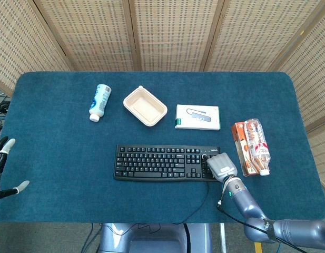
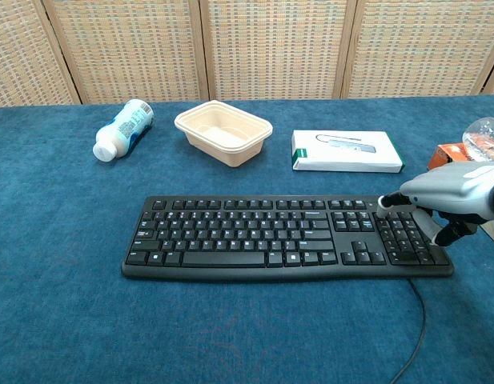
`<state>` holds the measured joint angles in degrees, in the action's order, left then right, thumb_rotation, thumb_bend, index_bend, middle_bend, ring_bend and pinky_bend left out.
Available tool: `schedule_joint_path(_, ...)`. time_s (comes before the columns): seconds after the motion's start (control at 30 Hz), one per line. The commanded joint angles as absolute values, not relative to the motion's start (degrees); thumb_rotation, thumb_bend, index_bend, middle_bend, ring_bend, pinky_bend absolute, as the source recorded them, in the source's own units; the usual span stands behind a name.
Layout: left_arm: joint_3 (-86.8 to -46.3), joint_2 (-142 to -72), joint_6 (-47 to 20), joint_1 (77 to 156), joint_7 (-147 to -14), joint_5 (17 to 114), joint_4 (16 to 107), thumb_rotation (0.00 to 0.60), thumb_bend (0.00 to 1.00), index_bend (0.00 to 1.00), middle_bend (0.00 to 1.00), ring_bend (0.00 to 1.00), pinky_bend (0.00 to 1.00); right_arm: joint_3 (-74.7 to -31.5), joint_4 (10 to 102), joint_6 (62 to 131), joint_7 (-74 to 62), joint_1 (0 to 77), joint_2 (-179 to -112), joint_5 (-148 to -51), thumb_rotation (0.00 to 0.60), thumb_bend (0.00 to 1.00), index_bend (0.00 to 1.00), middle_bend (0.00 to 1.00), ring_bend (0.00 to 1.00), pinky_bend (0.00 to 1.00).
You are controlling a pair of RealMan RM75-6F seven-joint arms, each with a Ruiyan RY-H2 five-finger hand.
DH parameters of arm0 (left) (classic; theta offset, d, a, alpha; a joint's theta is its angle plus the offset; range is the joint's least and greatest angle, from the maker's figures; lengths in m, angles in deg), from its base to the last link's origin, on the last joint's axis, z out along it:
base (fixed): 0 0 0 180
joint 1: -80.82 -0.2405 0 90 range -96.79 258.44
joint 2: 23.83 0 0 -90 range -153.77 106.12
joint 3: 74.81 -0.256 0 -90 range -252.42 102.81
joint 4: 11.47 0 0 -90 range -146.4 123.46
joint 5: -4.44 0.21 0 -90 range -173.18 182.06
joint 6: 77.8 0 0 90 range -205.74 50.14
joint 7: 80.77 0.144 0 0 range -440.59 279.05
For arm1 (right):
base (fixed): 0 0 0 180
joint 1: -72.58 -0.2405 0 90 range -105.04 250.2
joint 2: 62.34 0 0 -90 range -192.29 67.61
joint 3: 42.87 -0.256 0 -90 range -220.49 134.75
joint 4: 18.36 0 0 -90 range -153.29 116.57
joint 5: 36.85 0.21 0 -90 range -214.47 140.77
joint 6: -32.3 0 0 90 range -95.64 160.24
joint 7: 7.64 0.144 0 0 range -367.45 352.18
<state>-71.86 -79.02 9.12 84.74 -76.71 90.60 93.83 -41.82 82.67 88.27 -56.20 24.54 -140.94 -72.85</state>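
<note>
A black keyboard (image 1: 165,163) (image 2: 279,238) lies on the blue table near the front edge. My right hand (image 1: 221,165) (image 2: 453,190) hovers over its number pad at the right end. One fingertip (image 2: 385,202) points down at the pad's top row; whether it touches a key is unclear. The other fingers are curled under the palm and hold nothing. My left hand (image 1: 2,169) shows only in the head view, over the table's left edge, with its fingers spread and nothing in them.
A white bottle (image 1: 99,102) (image 2: 124,129) lies on its side at the back left. Beside it stand a beige tray (image 1: 145,106) (image 2: 224,132) and a white flat box (image 1: 197,117) (image 2: 346,151). A plastic bottle (image 1: 256,144) rests on an orange packet at the right.
</note>
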Motion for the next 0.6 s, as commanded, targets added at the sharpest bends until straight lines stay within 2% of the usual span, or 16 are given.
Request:
schedule_joint_path(0.03, -71.89, -79.07, 9.14, 84.73, -76.66, 90.61, 93.75, 0.600, 0.00, 0.00, 0.00, 0.00, 0.00, -41.46, 82.57, 88.96, -57.13, 23.98, -141.35, -71.92, 0.600, 1.00, 0.17, 0.78, 1.00, 1.00)
schedule_joint_path(0.33, -71.84, -79.06, 9.10, 84.79, -76.62, 90.50, 93.88, 0.600, 0.00, 0.00, 0.00, 0.00, 0.00, -42.44, 86.76, 93.33, -57.37, 23.41, -139.66, -73.49, 0.600, 1.00, 0.17, 0.78, 1.00, 1.00)
schedule_joint_path(0.6, -71.86, -78.85, 9.33, 84.68, -77.41, 90.65, 93.79, 0.600, 0.00, 0.00, 0.00, 0.00, 0.00, -45.77, 99.58, 103.22, -53.53, 26.04, -130.18, -86.79, 0.600, 1.00, 0.17, 0.78, 1.00, 1.00)
